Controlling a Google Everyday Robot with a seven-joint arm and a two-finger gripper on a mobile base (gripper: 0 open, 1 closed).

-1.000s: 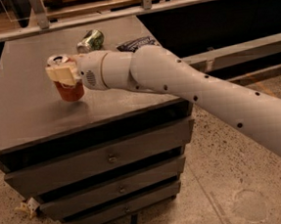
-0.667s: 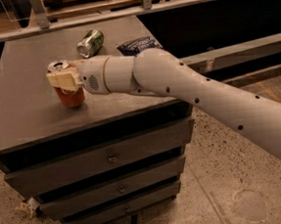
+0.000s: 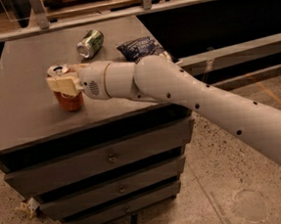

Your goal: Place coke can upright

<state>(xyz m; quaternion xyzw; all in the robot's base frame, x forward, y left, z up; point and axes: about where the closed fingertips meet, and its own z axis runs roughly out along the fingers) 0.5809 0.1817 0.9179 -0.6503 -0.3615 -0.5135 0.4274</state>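
The coke can (image 3: 68,99) stands upright on the grey cabinet top (image 3: 21,95), red-orange with a silver top end. My gripper (image 3: 62,83) reaches in from the right at the end of the white arm (image 3: 188,95). Its cream fingers (image 3: 62,84) sit around the can's upper part, opening. The can's bottom rests on the surface.
A green-and-silver can (image 3: 90,43) lies on its side at the back of the top. A dark blue chip bag (image 3: 137,49) lies to its right, partly behind my arm. The cabinet has three drawers (image 3: 110,158) in front. A rail (image 3: 122,10) runs behind.
The can and my gripper have shifted slightly down. The grip has begun to open.
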